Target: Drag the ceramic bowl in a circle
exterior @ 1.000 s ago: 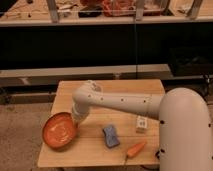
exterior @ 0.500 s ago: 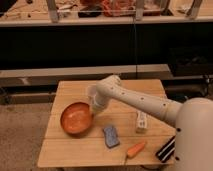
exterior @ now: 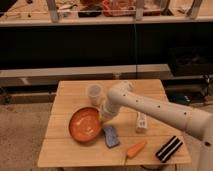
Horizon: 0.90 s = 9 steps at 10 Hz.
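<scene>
The gripper [exterior: 106,118] is bearing on the right rim of the ceramic bowl [exterior: 84,125], sitting lower left of frame centre, apparently mid-drag, gripper shut, and next is needing a smooth curve clear of the blue sponge [exterior: 111,136].

The ceramic bowl [exterior: 85,125] is glossy orange-red with pale streaks inside. At its right rim is the white gripper [exterior: 106,117] (its arm [exterior: 160,109] is white too, with small dark dots). Right of the bowl are a blue sponge [exterior: 111,136], an orange carrot [exterior: 136,149] and a black-and-white striped block [exterior: 169,148]. The tabletop [exterior: 72,92] is pale wood.
</scene>
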{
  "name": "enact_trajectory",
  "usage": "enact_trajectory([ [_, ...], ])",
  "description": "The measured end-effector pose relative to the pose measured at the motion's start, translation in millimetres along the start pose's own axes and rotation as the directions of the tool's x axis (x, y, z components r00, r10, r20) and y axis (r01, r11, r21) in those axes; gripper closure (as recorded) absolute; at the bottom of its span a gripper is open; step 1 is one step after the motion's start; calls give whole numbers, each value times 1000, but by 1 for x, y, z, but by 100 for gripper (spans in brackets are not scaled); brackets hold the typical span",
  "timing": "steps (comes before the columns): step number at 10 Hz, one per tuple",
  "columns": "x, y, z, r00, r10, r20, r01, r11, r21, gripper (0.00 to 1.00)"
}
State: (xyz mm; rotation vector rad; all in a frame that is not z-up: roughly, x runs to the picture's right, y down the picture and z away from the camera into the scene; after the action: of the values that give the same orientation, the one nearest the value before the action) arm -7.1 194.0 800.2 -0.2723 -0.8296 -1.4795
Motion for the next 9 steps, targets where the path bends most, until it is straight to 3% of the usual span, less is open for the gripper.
enact_trajectory([
  [2,-48,-6,-4,999,-31,32,31,1000,1,100],
  [4,-73,-18,3,995,-74,64,74,997,5,100],
  [5,-80,-38,13,989,-119,87,119,993,8,100],
  [7,-75,-67,28,979,-173,110,173,985,13,100],
  [9,-54,-109,49,964,-235,125,233,972,25,100],
])
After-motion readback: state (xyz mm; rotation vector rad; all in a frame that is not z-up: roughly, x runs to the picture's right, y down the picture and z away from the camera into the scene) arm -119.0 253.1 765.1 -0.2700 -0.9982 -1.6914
